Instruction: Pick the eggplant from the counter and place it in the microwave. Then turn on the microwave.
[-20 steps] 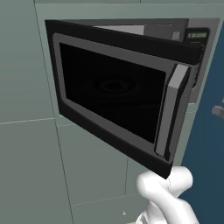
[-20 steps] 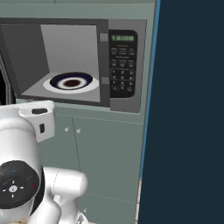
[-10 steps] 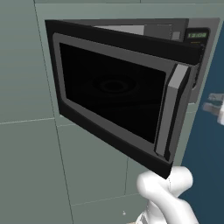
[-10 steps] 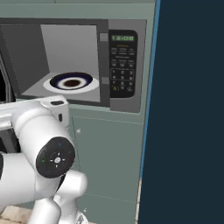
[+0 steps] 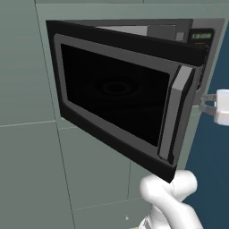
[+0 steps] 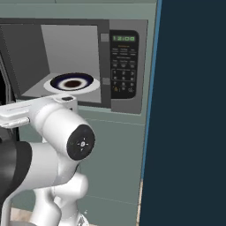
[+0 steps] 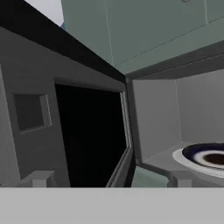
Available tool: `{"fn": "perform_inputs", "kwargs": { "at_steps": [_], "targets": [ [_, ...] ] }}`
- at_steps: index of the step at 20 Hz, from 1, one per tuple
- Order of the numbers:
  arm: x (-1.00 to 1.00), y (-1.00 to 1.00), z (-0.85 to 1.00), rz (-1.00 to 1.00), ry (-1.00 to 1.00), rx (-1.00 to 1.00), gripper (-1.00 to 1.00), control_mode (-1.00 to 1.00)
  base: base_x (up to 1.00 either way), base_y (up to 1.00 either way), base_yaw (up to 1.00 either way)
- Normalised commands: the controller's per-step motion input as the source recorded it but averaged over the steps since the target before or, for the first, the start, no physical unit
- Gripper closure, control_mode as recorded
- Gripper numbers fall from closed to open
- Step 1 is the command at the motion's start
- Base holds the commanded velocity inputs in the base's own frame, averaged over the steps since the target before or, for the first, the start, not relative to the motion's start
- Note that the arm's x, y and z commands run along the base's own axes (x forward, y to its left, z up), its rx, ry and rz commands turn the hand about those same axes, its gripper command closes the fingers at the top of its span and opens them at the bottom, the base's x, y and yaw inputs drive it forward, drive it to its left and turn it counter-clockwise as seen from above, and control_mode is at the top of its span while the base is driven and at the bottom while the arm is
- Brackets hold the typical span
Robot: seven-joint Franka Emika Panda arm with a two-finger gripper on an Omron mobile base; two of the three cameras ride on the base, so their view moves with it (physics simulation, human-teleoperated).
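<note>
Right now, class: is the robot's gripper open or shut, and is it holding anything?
Gripper: open, holding nothing; its fingers stand wide apart, facing the inside of the open microwave door.

Flat grey-green cabinet panels [image 5: 31, 67] covered the wall from nine to twelve o'clock, divided by thin pale seams. A tall dark navy panel with a bright blue edge [image 6: 190, 110] stood at three o'clock. Lighting was even and shadowless.

The microwave [image 7: 157, 127] stands open, its dark-windowed door [image 7: 87, 135] swung out at left. A dark-rimmed plate [image 7: 205, 157] lies inside at right.
</note>
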Motion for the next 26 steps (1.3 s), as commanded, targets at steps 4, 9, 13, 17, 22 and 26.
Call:
{"fn": "perform_inputs", "kwargs": {
  "at_steps": [4,9,13,17,22,26],
  "targets": [
    [0.15,0.21,-0.11,0.11,0.0,0.0,-1.0,-1.0,0.0,0.0,0.0],
    [0.11,0.24,-0.1,0.1,0.0,0.0,-1.0,-1.0,0.0,0.0,0.0],
    [0.17,0.12,-0.03,0.09,0.0,0.0,-1.0,-1.0,0.0,0.0,0.0],
    [0.15,0.19,-0.06,0.09,0.0,0.0,-1.0,-1.0,0.0,0.0,0.0],
    [0.12,0.21,-0.08,0.1,0.0,0.0,-1.0,-1.0,0.0,0.0,0.0],
    [0.09,0.2,-0.04,0.1,0.0,0.0,-1.0,-1.0,0.0,0.0,0.0]
  ]
}}
